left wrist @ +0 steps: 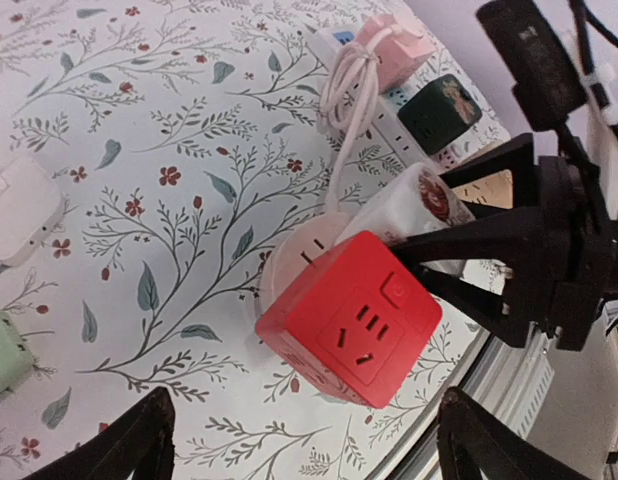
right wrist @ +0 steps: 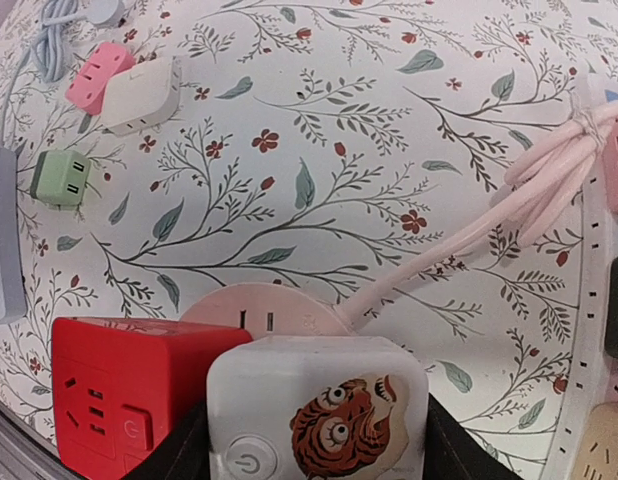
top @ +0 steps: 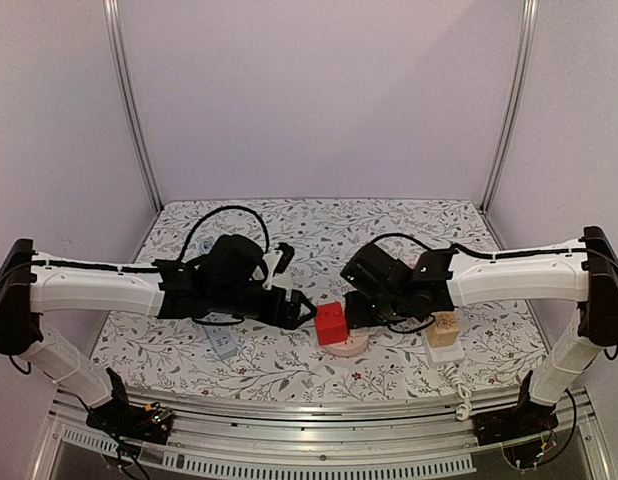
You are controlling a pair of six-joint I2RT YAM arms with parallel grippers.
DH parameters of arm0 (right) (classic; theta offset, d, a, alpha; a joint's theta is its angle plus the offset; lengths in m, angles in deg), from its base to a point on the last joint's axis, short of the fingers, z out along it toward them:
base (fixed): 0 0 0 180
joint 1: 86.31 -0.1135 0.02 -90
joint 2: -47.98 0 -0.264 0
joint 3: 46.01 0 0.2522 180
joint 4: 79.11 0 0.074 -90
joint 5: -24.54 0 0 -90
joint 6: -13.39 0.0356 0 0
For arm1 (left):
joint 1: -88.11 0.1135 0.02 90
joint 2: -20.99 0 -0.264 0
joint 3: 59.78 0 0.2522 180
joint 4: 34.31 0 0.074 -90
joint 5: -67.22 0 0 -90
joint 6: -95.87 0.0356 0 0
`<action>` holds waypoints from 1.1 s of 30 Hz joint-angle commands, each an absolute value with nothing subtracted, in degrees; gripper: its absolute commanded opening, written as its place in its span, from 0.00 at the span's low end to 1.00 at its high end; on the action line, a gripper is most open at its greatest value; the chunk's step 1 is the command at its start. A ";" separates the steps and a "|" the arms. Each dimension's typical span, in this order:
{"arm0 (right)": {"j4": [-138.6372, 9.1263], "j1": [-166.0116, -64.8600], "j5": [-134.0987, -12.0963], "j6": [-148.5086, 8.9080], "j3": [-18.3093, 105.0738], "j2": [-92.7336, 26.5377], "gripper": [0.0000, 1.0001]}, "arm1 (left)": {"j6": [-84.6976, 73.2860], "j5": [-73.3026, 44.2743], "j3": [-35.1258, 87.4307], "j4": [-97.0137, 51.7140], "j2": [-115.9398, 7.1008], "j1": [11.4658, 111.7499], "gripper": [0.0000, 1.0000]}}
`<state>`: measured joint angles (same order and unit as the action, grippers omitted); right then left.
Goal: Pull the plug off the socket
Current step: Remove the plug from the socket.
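Observation:
A round pink socket (right wrist: 279, 310) lies near the table's front edge, its pink cable (right wrist: 469, 235) running off to the right. It also shows in the top view (top: 347, 346) and the left wrist view (left wrist: 294, 250). A red cube plug (left wrist: 354, 320) is held up above it. A white cube plug with a tiger sticker (right wrist: 319, 400) is beside the red one, over the socket; its pins are hidden. My right gripper (right wrist: 317, 440) is shut on the white cube's sides. My left gripper (left wrist: 309, 445) is wide open and empty, just short of the red cube (top: 331, 322).
A white power strip (left wrist: 389, 110) holding pink, black and beige plugs lies to the right (top: 444, 350). Green (right wrist: 59, 178), white (right wrist: 141, 95) and pink (right wrist: 97, 75) adapters and a grey strip (top: 224, 345) lie to the left. A metal rail runs along the table's near edge.

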<state>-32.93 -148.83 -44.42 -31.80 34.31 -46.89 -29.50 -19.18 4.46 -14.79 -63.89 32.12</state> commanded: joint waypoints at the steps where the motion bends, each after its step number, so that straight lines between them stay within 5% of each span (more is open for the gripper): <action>1: -42.67 -148.33 -54.62 -39.99 32.59 -43.58 0.29 | -19.20 -14.90 0.00 -16.83 -59.93 31.52 0.89; 26: -44.10 -146.27 -68.42 -47.76 32.23 -42.85 0.28 | -8.03 -21.94 -1.54 -26.39 -65.06 22.29 0.94; 33: -44.15 -146.28 -68.71 -47.90 31.70 -42.85 0.27 | -7.97 -20.53 0.02 -25.54 -66.51 22.10 0.72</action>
